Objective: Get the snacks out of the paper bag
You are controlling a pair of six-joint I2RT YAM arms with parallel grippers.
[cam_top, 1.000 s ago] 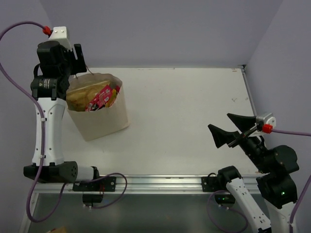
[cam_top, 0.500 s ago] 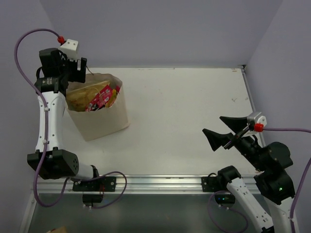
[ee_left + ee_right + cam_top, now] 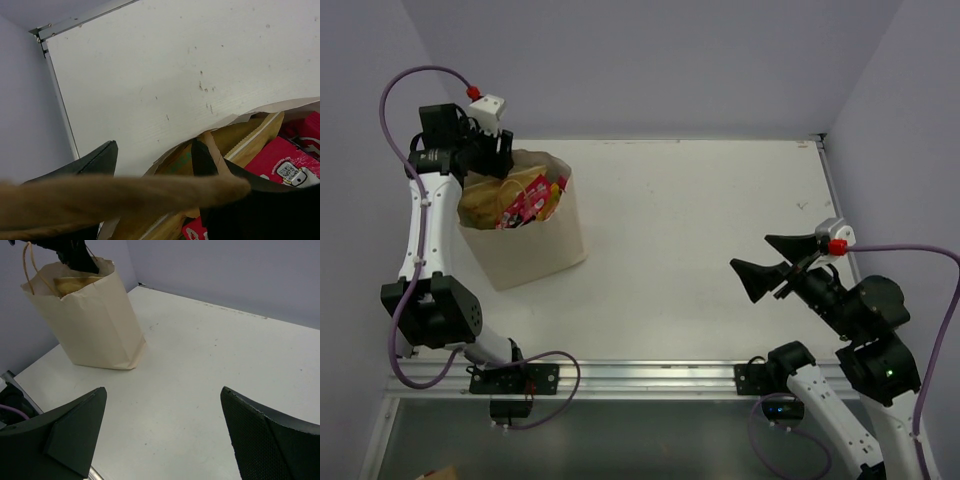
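Observation:
The cream paper bag (image 3: 535,240) stands upright at the table's left. In it are snacks: a tan-yellow bag (image 3: 483,197) and a red-pink packet (image 3: 525,200). My left gripper (image 3: 492,160) is open at the bag's back-left rim. In the left wrist view the gripper (image 3: 154,150) straddles the bag rim (image 3: 235,117): one finger (image 3: 200,155) is inside by the tan bag (image 3: 255,137) and red packet (image 3: 280,160), the other outside. A blurred brown string handle (image 3: 125,195) crosses in front. My right gripper (image 3: 768,266) hangs open over the table's right, empty (image 3: 163,390), facing the bag (image 3: 95,325).
The white table (image 3: 700,220) ends at a metal rail along the back (image 3: 680,140) and right sides, with lilac walls behind. The bag's other string handle (image 3: 25,265) loops up at its near side. Cables trail from both arms.
My left gripper has swung down and to the right, settling over the bag's rear rim. My right gripper has drifted a little left, staying open.

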